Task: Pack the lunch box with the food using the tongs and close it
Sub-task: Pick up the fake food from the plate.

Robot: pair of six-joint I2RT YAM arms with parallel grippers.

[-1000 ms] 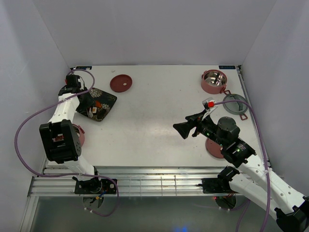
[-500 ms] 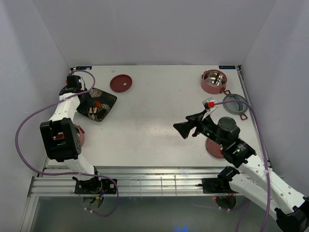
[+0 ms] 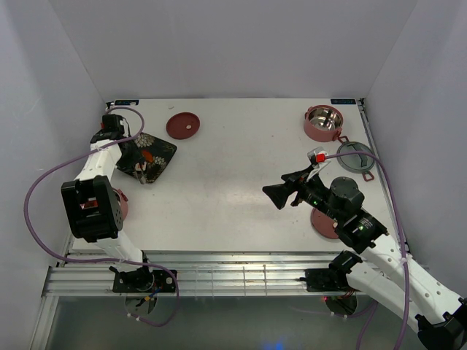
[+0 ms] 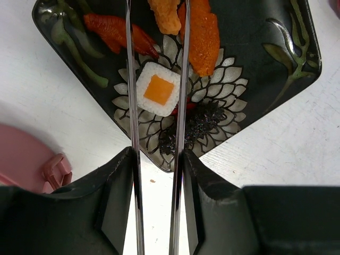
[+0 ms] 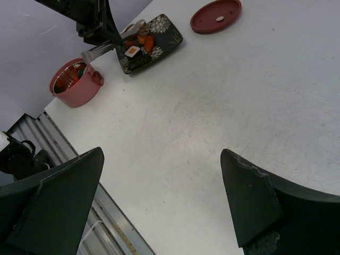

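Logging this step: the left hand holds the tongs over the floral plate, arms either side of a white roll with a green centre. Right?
Not quite: the left wrist view shows the white roll has an orange centre, not green. The rest holds: the left hand holds the tongs over the floral plate, arms either side of that roll.

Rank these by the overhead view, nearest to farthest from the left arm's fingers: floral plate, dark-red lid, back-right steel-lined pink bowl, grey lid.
1. Floral plate, back left, under the tongs in the fingers.
2. Dark-red lid, just right of the plate.
3. Steel-lined pink bowl, back right corner.
4. Grey lid, right edge, in front of that bowl.
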